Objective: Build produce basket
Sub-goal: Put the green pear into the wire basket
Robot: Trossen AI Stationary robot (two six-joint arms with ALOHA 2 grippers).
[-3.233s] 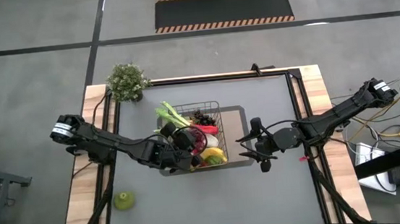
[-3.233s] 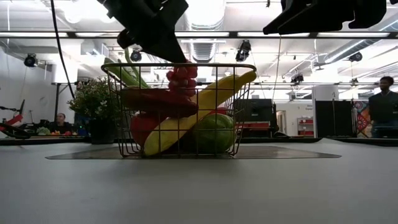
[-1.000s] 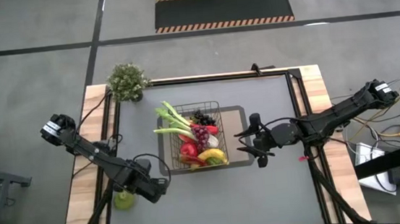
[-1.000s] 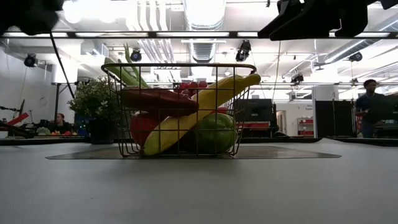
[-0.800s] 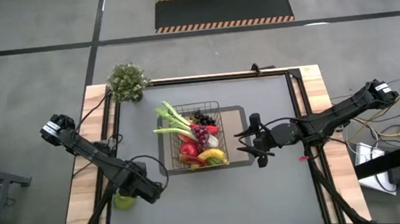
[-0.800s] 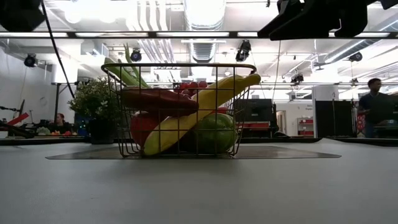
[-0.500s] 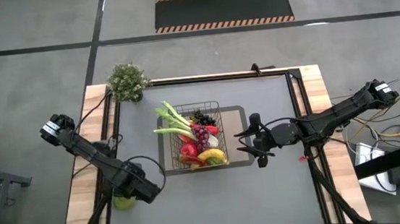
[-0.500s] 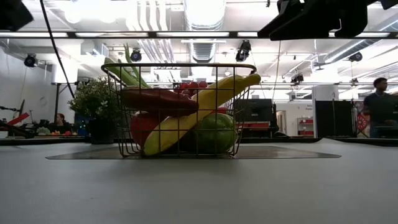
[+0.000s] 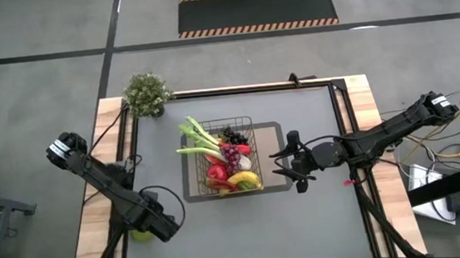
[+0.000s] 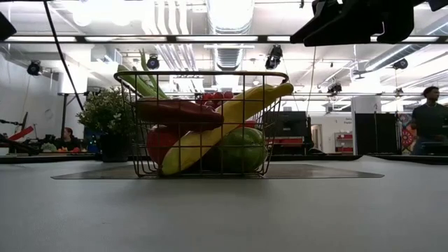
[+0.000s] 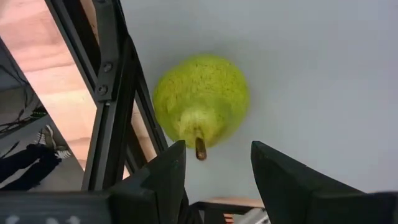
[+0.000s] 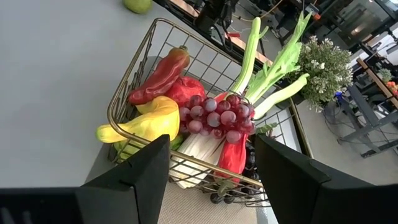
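Observation:
The dark wire basket (image 9: pixel 220 157) stands on a grey mat, filled with leek, purple grapes (image 12: pixel 214 117), red peppers, a banana (image 10: pixel 210 126) and a green piece. A green pear (image 11: pixel 200 102) lies on the grey table by its side, stem toward my left gripper, close to the black frame rail at the near left; in the high view (image 9: pixel 140 235) the arm covers most of it. My left gripper (image 11: pixel 214 171) is open and empty just before the pear. My right gripper (image 9: pixel 293 163) is open and empty, right of the basket.
A leafy potted plant (image 9: pixel 146 93) stands at the far left corner. The grey mat (image 9: pixel 276 154) reaches right of the basket. Black frame rails (image 11: pixel 112 74) run along the table's left side beside the pear. A person (image 10: pixel 428 119) stands in the room behind.
My left gripper has moved toward the table's near left corner, closing in on the pear, and has left the low view's top left. Its fingers are empty. The grapes now lie lower in the basket; the basket and my right arm have kept nearly still.

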